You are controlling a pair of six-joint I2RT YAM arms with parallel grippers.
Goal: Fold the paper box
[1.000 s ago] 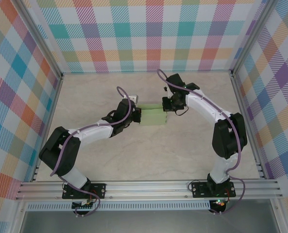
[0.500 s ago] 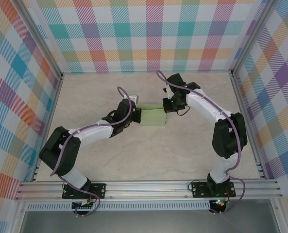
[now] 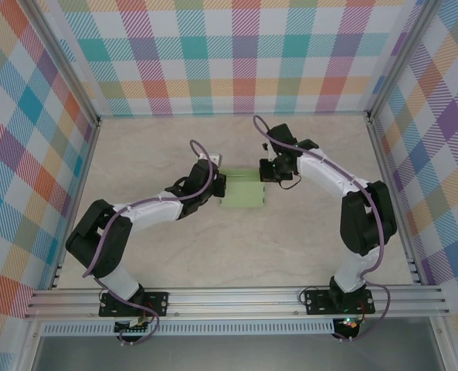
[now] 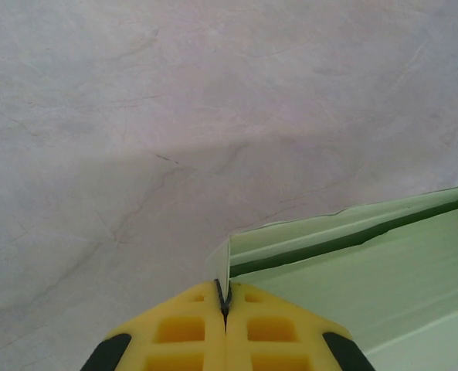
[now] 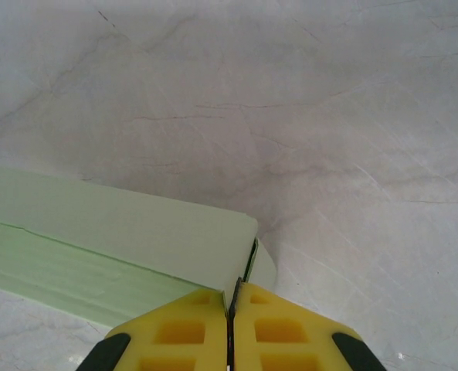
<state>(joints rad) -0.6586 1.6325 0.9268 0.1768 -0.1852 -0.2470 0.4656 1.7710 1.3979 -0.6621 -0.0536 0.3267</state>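
The paper box [image 3: 242,192] is pale green card, partly folded, lying mid-table between the two arms. My left gripper [image 3: 219,184] is at its left end, shut on an upright side flap of the paper box [image 4: 352,263]; the thin card edge stands pinched between the yellow fingers [image 4: 182,328]. At the box's right end my right gripper [image 3: 269,171] is shut on a flap of the paper box [image 5: 136,232], with the card edge caught between its yellow fingers [image 5: 283,328]. A rounded tab [image 5: 264,269] sticks out beside that grip.
The tabletop [image 3: 213,247] is pale marbled stone, bounded by checked walls [image 3: 229,54] on three sides and an aluminium rail [image 3: 236,297] at the near edge. Both arm bases sit on that rail.
The box has swung and shifted slightly toward the near side, with more of its green surface now showing. Both grippers moved with it and stayed shut.
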